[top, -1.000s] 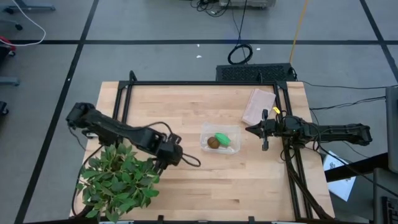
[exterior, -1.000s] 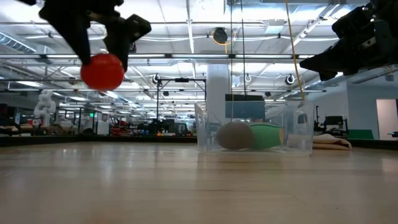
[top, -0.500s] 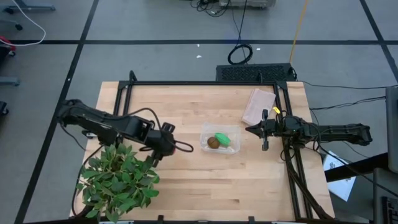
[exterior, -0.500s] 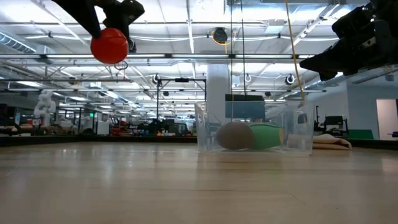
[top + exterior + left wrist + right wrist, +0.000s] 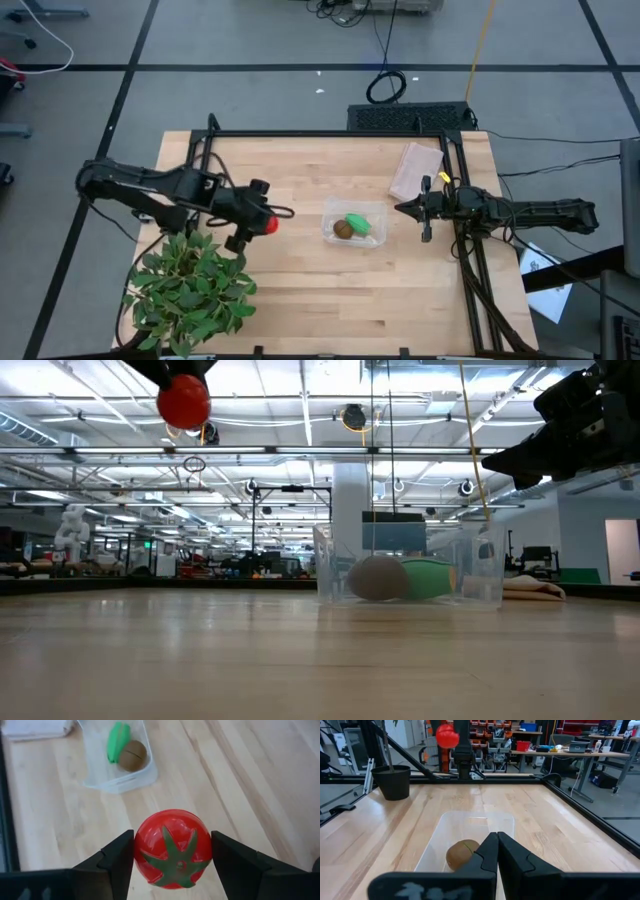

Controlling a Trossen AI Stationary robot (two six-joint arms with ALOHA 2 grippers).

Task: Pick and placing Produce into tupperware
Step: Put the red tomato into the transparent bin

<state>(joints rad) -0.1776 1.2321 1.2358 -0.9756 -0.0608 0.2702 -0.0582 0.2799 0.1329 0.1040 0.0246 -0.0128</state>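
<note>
- Two dark arms work over a pale wooden surface (image 5: 300,290) of long butcher-block planks, edged by a black metal frame (image 5: 330,133).
- The room around it has a grey floor (image 5: 250,95) crossed by dark lines, with cables lying beyond the far edge; the low view looks into a wide hall with bright ceiling lights and white beams.
- The left hand (image 5: 262,222) hangs well above the surface, between the plant and the container, its two dark fingers (image 5: 117,857) pinching the red tomato-like ball (image 5: 172,848).
- The ball is smooth and glossy, with a flat green star-shaped calyx on its face; in the low view it shows high above the wood, clear of it.
- The tupperware (image 5: 354,225) is a clear plastic rectangle with rounded corners, standing near the middle of the surface, apart from the left hand.
- Inside it lie the fuzzy brown kiwi-like oval (image 5: 343,229) and the bright green oblong piece (image 5: 359,223), touching one another.
- The right hand (image 5: 424,209) waits just beside the container's right side, above the surface, its fingers pressed together with nothing between them.
- A leafy green plant (image 5: 190,290) in a dark pot fills the near left corner.
- A pinkish-tan flat packet (image 5: 415,170), soft and a little creased, lies at the far right, near the frame.
</note>
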